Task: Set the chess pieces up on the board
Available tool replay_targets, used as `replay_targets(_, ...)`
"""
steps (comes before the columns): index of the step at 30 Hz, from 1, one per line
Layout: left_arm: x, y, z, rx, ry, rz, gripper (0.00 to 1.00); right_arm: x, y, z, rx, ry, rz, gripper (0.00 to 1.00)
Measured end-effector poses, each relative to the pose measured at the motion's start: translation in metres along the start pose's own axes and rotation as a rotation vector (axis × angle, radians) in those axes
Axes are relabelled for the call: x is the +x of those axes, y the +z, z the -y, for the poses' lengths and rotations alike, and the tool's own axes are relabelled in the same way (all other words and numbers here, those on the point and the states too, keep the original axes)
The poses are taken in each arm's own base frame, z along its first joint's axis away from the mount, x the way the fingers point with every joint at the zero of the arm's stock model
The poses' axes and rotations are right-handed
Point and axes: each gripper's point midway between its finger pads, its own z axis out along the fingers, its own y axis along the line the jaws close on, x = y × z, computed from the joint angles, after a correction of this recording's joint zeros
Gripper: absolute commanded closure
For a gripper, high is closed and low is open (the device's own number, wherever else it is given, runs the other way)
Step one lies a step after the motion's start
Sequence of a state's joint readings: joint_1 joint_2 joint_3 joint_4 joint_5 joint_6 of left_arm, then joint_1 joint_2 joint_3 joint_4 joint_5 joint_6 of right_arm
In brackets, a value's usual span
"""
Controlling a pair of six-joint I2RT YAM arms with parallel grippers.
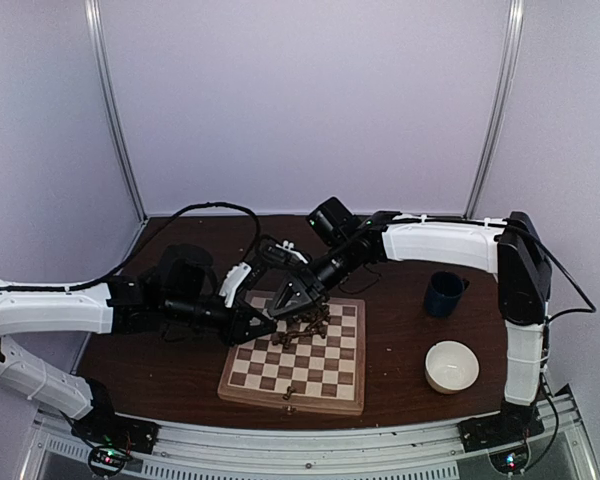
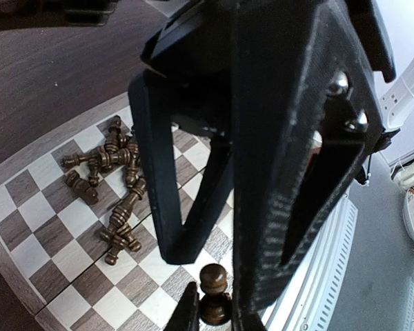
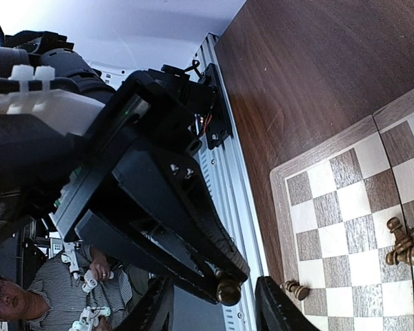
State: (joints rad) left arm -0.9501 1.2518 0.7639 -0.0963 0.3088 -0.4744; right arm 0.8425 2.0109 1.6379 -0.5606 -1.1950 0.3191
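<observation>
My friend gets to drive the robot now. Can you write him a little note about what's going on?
Left gripper: jaws shut on one pawn, over the board.
Right gripper: jaws open, empty, close beside the left one.
Pieces: most lie tumbled in a pile on the board's far half; a lone piece lies by its near edge.
Done: no piece seen standing in place.
Left: stand every piece on its square.

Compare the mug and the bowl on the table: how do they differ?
The mug is dark blue, the bowl cream white. The mug has a handle; the bowl has none. The mug stands farther back than the bowl. Both sit upright right of the board.
</observation>
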Motion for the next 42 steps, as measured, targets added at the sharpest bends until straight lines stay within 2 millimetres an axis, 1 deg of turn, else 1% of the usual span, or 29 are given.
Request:
replay_targets(7, -0.0042, -0.0042, 0.0002, -0.011, 0.005, 0.019, 0.88, 0.0054, 0.0027, 0.0016, 0.009, -0.002, -0.017, 0.62)
replay_targets(15, -0.002, -0.0038, 0.0009, -0.012, 0.006, 0.011, 0.88, 0.0072, 0.0046, 0.0004, 0.008, -0.009, -0.024, 0.71)
replay_targets(18, -0.0013, -0.0037, 0.0006, -0.014, 0.005, 0.009, 0.88, 0.0077, 0.0053, -0.0001, 0.007, -0.008, -0.026, 0.73)
replay_targets(37, 0.0024, -0.0063, -0.0017, -0.032, 0.016, 0.0, 0.88, 0.0058, 0.01, 0.0052, 0.004, 0.021, -0.024, 0.86)
replay_targets(39, 0.0026, -0.0063, -0.0017, -0.034, 0.016, 0.0, 0.85, 0.0055, 0.01, 0.0051, 0.006, 0.018, -0.025, 0.87)
replay_targets(42, 0.0017, -0.007, -0.0017, -0.036, 0.021, 0.004, 0.73, 0.0042, 0.009, 0.0042, 0.019, 0.002, -0.026, 0.88)
